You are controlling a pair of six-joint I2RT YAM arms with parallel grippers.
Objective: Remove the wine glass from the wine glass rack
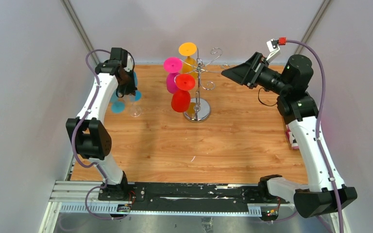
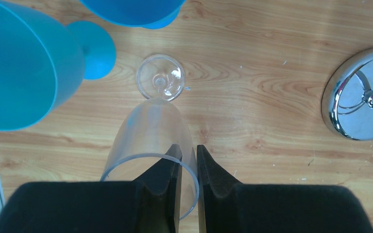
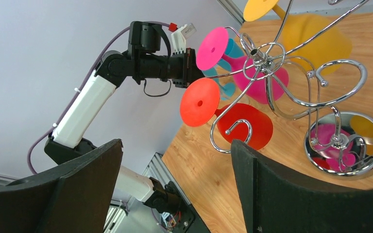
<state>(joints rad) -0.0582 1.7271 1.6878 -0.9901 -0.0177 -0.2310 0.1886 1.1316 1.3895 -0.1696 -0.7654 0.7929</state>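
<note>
The chrome wine glass rack [image 1: 200,82] stands mid-table, with a red wine glass [image 1: 181,99], a pink one [image 1: 173,77] and a yellow one [image 1: 189,60] hanging upside down from its arms. My left gripper [image 2: 188,150] is at the far left, away from the rack, shut on the rim of a clear wine glass [image 2: 150,126]: one finger inside the bowl, one outside. That glass's foot [image 2: 160,77] stands on the wood. My right gripper [image 3: 175,145] hovers to the right of the rack's top, open and holding nothing, facing the red glass [image 3: 245,128].
Two blue glasses [image 2: 24,63] [image 2: 136,12] sit close beside the clear one by the left wall. The rack's mirrored round base [image 2: 359,92] lies to its right. Grey walls close in the table on both sides and at the back.
</note>
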